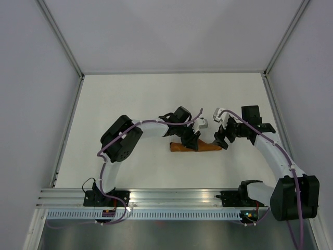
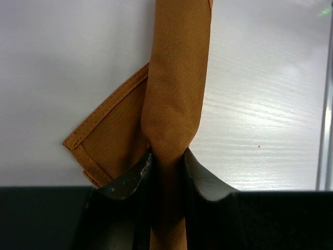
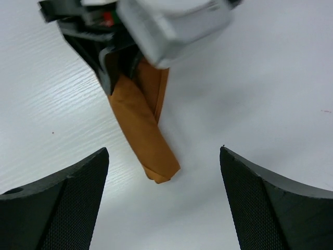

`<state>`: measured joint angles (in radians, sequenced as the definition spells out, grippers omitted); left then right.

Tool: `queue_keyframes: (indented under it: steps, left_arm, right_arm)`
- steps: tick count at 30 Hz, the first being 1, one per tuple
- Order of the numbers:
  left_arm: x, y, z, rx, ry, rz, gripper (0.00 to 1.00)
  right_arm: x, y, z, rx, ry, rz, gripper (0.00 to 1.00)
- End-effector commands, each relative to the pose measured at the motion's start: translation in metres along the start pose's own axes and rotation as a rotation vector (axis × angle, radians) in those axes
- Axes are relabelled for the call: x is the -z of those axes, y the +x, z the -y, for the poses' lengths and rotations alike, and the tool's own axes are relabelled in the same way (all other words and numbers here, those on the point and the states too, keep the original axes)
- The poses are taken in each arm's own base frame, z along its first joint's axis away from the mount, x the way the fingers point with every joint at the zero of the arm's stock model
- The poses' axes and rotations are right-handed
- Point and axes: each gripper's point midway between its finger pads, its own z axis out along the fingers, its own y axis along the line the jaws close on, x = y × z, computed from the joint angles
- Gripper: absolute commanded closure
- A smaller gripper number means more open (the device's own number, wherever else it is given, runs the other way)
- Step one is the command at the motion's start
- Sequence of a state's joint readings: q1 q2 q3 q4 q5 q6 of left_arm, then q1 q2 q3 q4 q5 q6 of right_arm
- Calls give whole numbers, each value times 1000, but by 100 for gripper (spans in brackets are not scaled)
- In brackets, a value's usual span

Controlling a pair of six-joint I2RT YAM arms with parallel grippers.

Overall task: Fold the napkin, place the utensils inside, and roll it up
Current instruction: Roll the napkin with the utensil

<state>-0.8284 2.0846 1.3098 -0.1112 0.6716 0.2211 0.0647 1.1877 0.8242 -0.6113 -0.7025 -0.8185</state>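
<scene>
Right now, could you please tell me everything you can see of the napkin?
The napkin is rust-orange woven cloth, slightly shiny, rolled into a narrow tube lying on the white table. A hemmed, stitched corner sticks out flat beside the roll. The left end effector is clamped around the roll near its middle. One end lies free below the open right end effector, touching neither jaw.
</scene>
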Motion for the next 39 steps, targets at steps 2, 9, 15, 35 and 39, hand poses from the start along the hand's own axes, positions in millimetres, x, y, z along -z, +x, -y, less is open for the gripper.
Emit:
queue_keyframes:
  steps: [2, 9, 15, 35, 39]
  left_arm:
    - [0, 55, 19, 285, 141, -159, 94]
    - [0, 61, 17, 368, 197, -185, 93]
    - [-2, 67, 18, 414, 223, -204, 91]
    - [6, 48, 13, 420, 247, -160, 71]
    - [13, 34, 10, 407, 235, -125, 60]
  right_arm:
    - [-7, 2, -19, 132, -9, 26, 9]
    - [-43, 14, -43, 299, 52, -27, 11]
    - [-70, 22, -54, 378, 53, -71, 13]
    - [-100, 49, -76, 441, -2, -176, 49]
    - [-99, 55, -80, 426, -21, -202, 62]
